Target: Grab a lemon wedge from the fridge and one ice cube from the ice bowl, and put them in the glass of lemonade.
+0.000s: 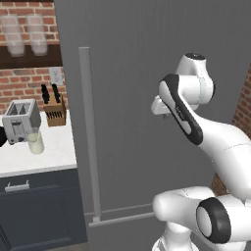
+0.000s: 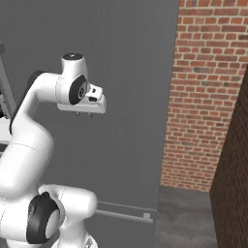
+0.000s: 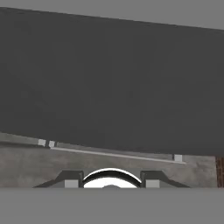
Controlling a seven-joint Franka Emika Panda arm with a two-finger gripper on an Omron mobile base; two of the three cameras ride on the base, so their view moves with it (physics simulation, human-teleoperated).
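The gripper (image 2: 83, 115) is held empty before the closed fridge (image 1: 147, 73); its jaws are apart.

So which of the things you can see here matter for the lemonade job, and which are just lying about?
Job:
fridge, door shut
fridge handle
glass of lemonade on the counter
claw, holding nothing

Lying about:
toaster
knife block
frosted glasses on the shelf

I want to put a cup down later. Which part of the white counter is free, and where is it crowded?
The white counter is bare in front, from the glass of lemonade across to the closed fridge, and along its front edge. It is crowded at the back: toaster beside the glass, knife block by the wall.
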